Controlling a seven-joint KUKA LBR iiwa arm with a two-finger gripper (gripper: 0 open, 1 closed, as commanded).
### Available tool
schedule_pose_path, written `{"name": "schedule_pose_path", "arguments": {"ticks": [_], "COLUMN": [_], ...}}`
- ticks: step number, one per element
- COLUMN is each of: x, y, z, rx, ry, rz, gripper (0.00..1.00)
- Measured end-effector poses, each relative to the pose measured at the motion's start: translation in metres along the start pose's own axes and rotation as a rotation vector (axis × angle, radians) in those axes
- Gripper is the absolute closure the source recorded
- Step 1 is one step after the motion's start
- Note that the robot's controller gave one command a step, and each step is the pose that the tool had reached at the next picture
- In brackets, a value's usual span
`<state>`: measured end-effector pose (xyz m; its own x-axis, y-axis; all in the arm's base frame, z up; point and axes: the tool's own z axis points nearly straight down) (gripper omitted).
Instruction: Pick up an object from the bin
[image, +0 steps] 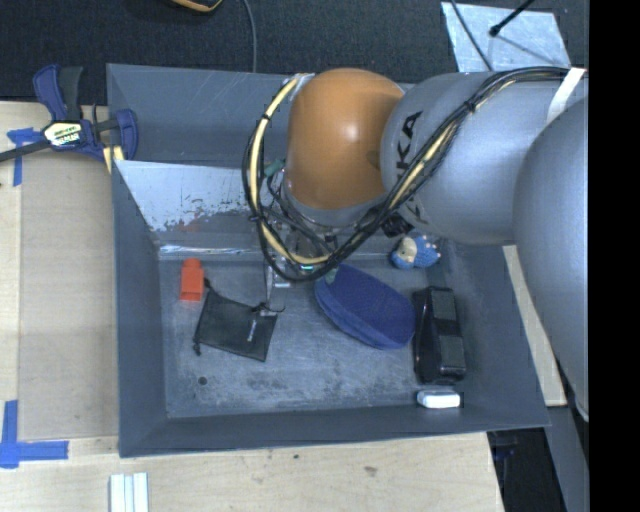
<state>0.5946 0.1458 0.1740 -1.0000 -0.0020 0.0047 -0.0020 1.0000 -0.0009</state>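
Things are lying singly, six in all; fingers (272, 298) are hanging over the black flat pad's (230, 328) right corner, opening untellable.

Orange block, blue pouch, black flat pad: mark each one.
Orange block (191, 281), camera view, middle of its top face.
Blue pouch (368, 310), camera view, centre of its top.
Black flat pad (228, 330), camera view, its centre.

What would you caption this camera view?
Robot claw poised over a flat black pad, between an orange block and a blue pouch.

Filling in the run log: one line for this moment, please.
claw: over right edge of black flat piece | nearby: orange block, blue pouch
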Motion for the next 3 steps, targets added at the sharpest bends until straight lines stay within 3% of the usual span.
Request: {"name": "schedule_pose_path", "arguments": {"ticks": [1, 2, 3], "x": [0.039, 0.067, 0.082], "y": [0.009, 0.036, 0.024], "z": [0.107, 0.073, 0.060], "rx": [0.000, -0.003, 0.000], "ry": [-0.001, -0.004, 0.000], "rz": [0.225, 0.320, 0.589], "gripper": [0.00, 0.00, 0.00]}}
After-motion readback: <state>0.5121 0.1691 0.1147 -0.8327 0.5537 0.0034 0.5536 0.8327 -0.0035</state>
